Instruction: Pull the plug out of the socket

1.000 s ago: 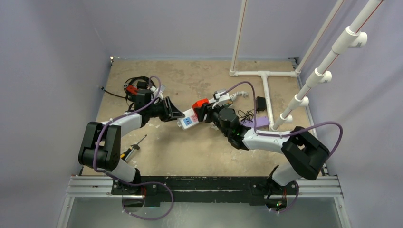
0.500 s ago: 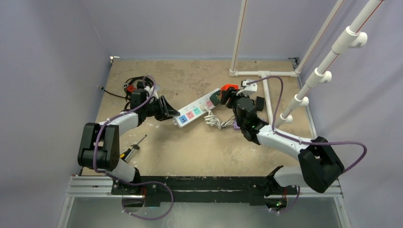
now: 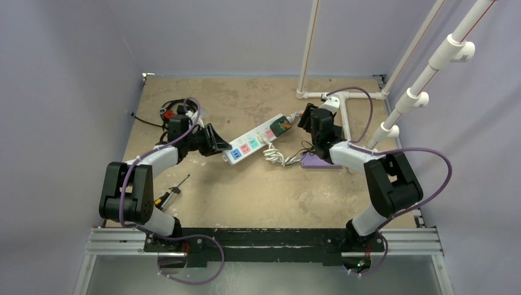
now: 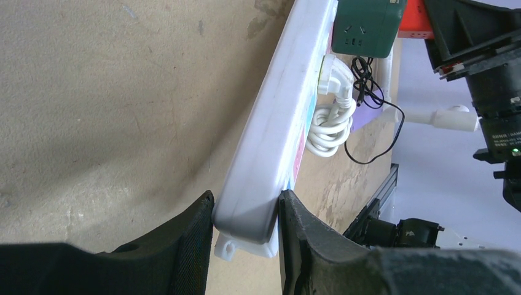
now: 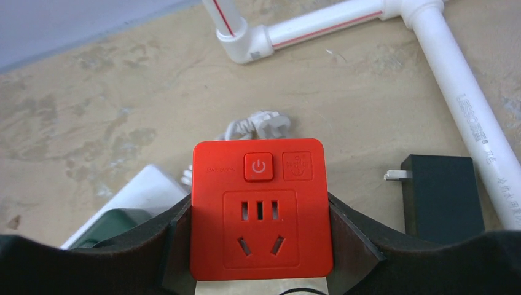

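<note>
**Red plug in one claw, strip gripped by the other**

The right gripper (image 5: 261,230) is clamped on the red plug (image 5: 260,209) from both sides. It holds the plug just past the far end of the socket (image 3: 253,139) — close beside a green adapter (image 4: 367,27) seated in that end. The left gripper (image 4: 246,228) squeezes the socket's near end. The long white strip runs slantwise across mid-table, its white cord (image 3: 274,155) coiled alongside.

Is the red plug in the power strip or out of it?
Out. The right claw holds the red plug, and the power strip lies apart beside it, only a green adapter on that end.
</note>
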Controlling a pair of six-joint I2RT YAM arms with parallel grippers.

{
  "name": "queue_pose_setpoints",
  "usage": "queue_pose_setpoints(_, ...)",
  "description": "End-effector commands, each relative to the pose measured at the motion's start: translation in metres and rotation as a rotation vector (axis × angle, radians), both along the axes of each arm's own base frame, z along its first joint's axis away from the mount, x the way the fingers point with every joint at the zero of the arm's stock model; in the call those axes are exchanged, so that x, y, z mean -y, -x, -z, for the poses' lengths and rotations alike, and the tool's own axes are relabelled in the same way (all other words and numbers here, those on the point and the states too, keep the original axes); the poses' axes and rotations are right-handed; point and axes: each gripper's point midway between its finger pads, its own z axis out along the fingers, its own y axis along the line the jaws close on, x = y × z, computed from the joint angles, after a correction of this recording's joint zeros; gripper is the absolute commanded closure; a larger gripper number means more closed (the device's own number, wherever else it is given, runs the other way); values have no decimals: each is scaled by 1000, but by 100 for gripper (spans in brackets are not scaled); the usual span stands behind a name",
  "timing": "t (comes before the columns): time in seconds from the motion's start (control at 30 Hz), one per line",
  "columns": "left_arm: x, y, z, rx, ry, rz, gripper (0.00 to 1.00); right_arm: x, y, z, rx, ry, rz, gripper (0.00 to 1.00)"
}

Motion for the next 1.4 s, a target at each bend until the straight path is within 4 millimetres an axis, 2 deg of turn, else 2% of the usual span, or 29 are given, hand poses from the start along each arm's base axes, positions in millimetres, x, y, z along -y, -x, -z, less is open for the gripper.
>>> queue_pose_setpoints(0.0,-18,-19,-9,59,-74,-79,100,9,-17,-16,28,-62,-5,100)
queue_pose_setpoints(0.23,-19,-21,-8,56,-75,-85,100,32,-28,13,-46,-98,-47,92)
queue_pose_setpoints(0.67,-23,-22,-6,49,-73,-94,100,41,-33,39,-137,-78,-15,64)
queue_pose_setpoints(0.73,-23,-22,-5,46,-72,-94,100,42,-33,39,-138,-74,-11,60)
queue_pose_setpoints(0.83,-22,-21,-4,41,-69,-92,100,43,-32,39,-141,-71,-5,49)
queue_pose_setpoints(1.37,-22,-22,-5,42,-66,-90,100,53,-32,29,-116,-37,33,19)
